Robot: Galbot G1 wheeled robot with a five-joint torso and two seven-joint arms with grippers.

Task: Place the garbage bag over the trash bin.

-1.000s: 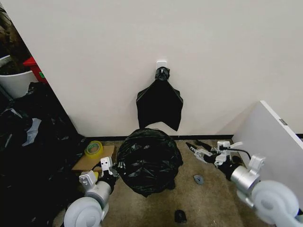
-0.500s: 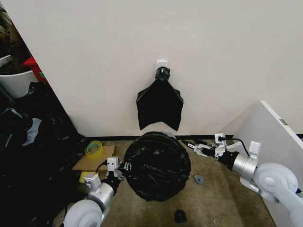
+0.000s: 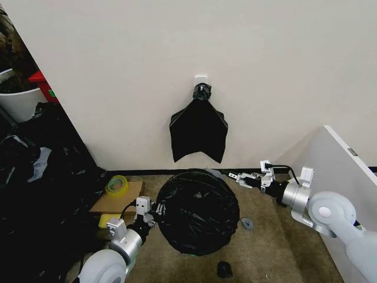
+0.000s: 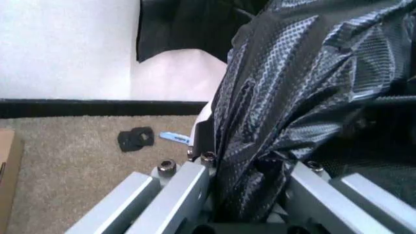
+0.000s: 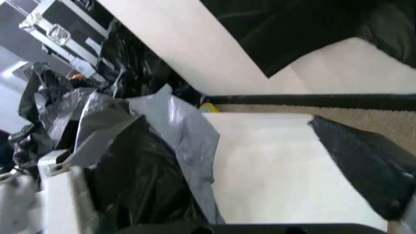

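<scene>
Bag (image 3: 197, 212): black, glossy, crinkled; draped over the bin (image 5: 273, 165) on the carpet below the wall, between both arms. In the head view it covers the whole bin. In the right wrist view smooth white bin wall lies bare beside the gathered plastic, so coverage looks incomplete on that side.

Left pincer (image 3: 150, 213): at the bag's left edge, pinching a fold of the film between its fingers (image 4: 188, 190).

Right pincer (image 3: 235, 175): at the bag's upper right edge, near the wall; it is spread, not pinching plastic.

Status, judged: bag mostly on; remaining, pulling the edge down and letting go.
</scene>
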